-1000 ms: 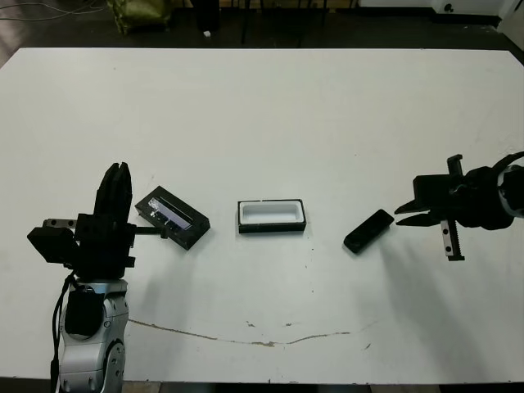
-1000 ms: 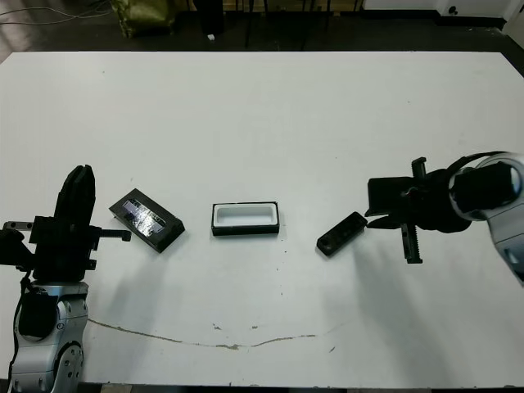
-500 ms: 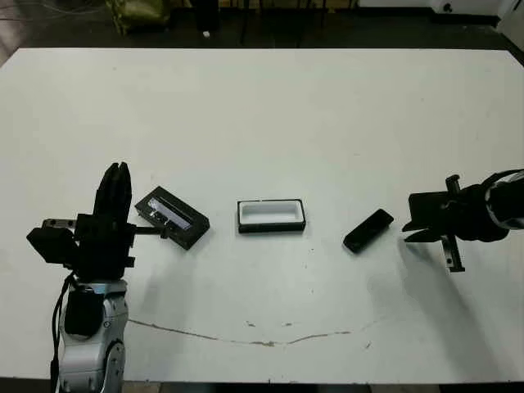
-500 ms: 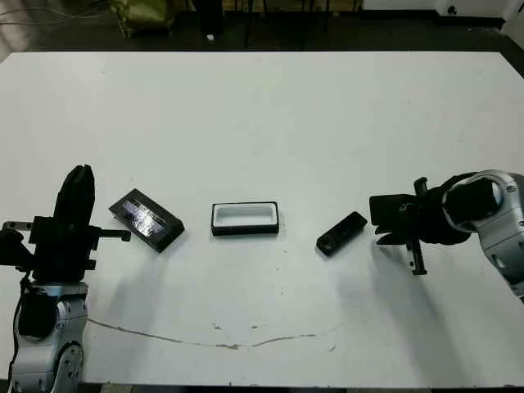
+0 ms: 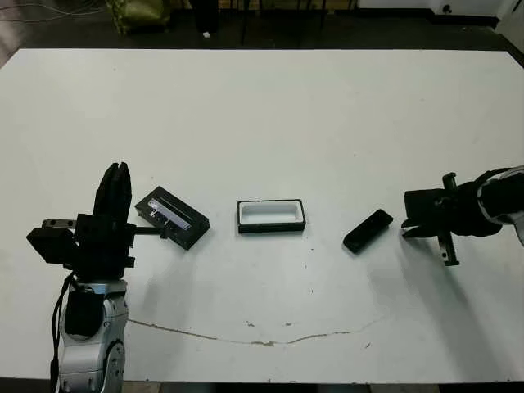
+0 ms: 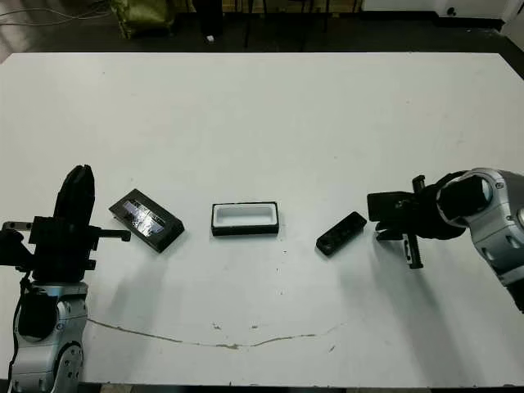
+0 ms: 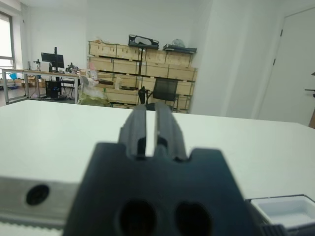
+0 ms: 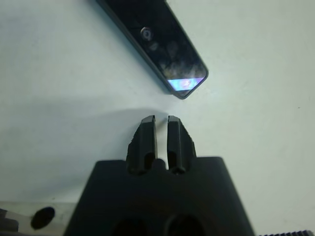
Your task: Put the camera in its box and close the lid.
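The camera (image 5: 368, 231) is a slim black bar lying at an angle on the white table, right of the box. In the right wrist view its glossy face (image 8: 152, 42) shows a bluish glint at the near end. The box (image 5: 271, 230), black walls and white lining, sits open at the middle. The lid (image 5: 172, 217), flat black with a silvery strip, lies left of it. My right gripper (image 5: 405, 230) is shut and holds nothing, its tips (image 8: 161, 120) a short way from the camera's end. My left gripper (image 5: 115, 176) points upward just left of the lid, shut and holding nothing.
A thin crack-like line (image 5: 262, 342) runs across the table near its front edge. Dark floor and an olive bag (image 5: 139, 12) lie beyond the far edge. Shelves of crates (image 7: 142, 69) and a chair show in the left wrist view.
My right gripper's fingers were spread a second ago and have now shut; the hand has turned and dropped slightly beside the camera. Camera, box, lid and left arm have not moved.
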